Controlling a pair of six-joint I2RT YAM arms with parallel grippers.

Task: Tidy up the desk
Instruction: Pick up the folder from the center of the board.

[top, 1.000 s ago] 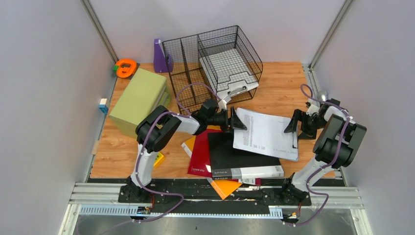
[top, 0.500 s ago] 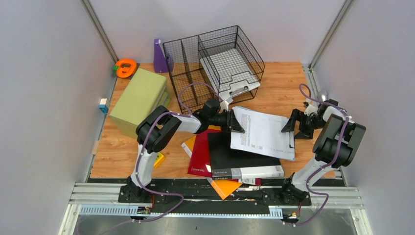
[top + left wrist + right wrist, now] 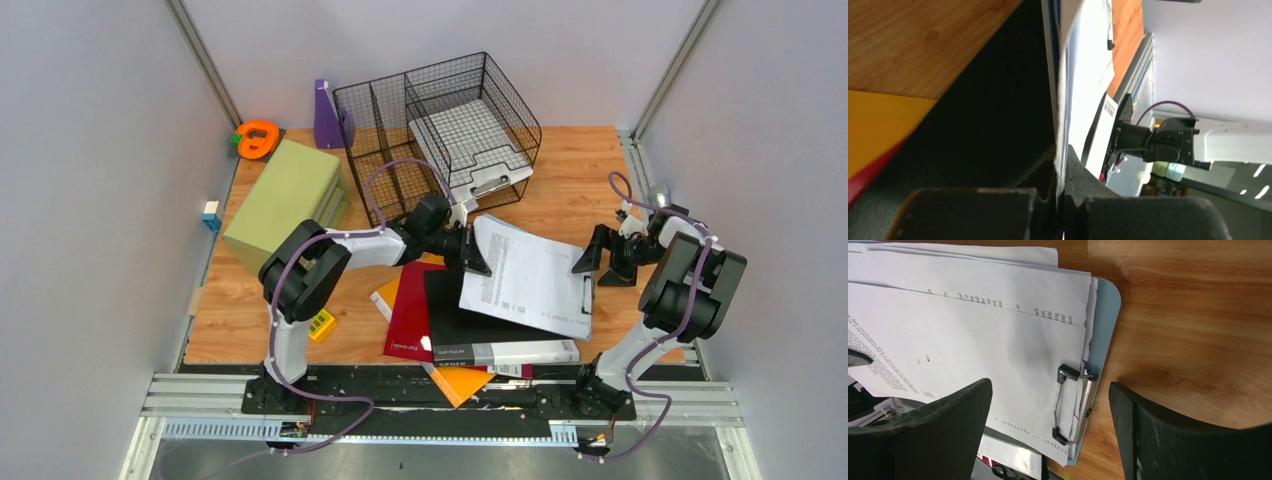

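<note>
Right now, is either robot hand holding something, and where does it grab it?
The left gripper pinches the clipboard of papers by the edge opposite its metal clip. The right gripper is open near the clip, holding nothing.

The top view looks steeply down from above and behind the arms, taking in the whole desk (image 3: 585,165) around the clipboard (image 3: 530,275). The left wrist view sits edge-on against the clipboard's side. The right wrist view looks down closely on its clip end. All three share it.
</note>
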